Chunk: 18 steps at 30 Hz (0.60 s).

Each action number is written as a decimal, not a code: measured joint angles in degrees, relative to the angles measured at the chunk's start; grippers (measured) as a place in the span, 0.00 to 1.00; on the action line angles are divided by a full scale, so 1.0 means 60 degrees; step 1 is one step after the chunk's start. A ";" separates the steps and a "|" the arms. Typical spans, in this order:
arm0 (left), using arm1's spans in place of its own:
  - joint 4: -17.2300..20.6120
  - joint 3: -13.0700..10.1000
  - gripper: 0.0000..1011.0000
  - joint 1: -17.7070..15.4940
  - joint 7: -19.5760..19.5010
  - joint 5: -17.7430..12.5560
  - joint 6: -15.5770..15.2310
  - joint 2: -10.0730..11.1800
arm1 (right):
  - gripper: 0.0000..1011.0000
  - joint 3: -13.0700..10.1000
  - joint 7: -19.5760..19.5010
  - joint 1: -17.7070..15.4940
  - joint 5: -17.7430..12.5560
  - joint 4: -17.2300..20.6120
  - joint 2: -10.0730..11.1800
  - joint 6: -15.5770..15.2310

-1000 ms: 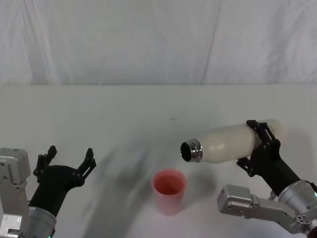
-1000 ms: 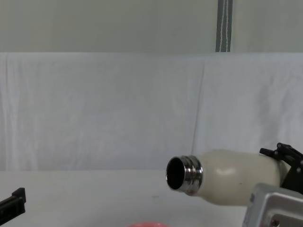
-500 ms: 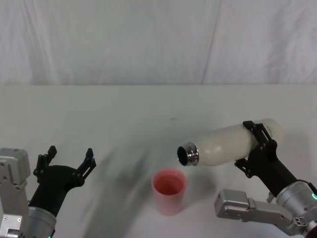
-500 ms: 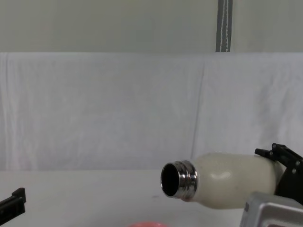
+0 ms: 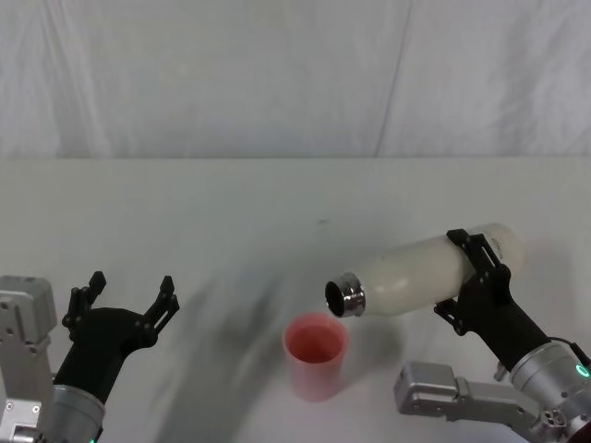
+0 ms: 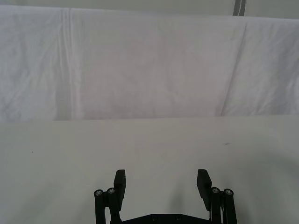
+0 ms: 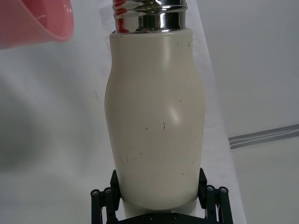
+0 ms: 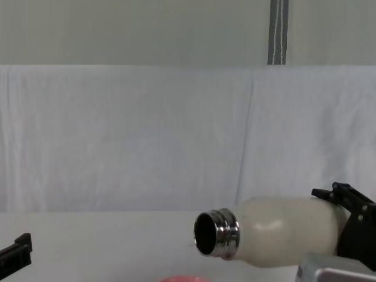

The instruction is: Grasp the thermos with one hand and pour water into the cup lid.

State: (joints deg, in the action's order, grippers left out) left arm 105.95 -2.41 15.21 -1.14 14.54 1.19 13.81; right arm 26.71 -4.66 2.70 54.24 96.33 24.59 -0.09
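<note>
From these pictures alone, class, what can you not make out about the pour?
- Water: no stream shows at the thermos mouth, and its dark inside hides any level.
- Cup lid: chest view's bottom edge cuts off all but its rim; contents unclear from the head view.
- Right claw: the thermos base hides its pads.
- Left claw: open, idle.

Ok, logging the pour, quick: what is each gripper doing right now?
Left gripper: open, holding nothing, low at the table's left.
Right gripper: shut on the tall cream-white thermos, tipped with its steel neck above the small pink cup lid.
</note>
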 joint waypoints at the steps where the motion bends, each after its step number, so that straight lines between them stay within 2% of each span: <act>1: 0.0000 0.0000 0.99 0.0000 0.0000 0.0000 -0.0001 0.0000 | 0.94 0.0012 -0.0004 0.0005 0.0029 -0.0001 0.0006 -0.0010; 18: 0.0000 -0.0001 0.99 0.0000 0.0000 0.0000 0.0000 0.0000 | 0.94 0.0261 -0.0066 0.0196 0.0476 -0.0016 0.0182 -0.0112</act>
State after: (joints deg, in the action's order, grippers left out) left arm 105.95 -2.42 15.21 -1.14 14.54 1.19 13.81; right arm 28.28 -5.06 3.88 57.10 96.24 25.68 -0.76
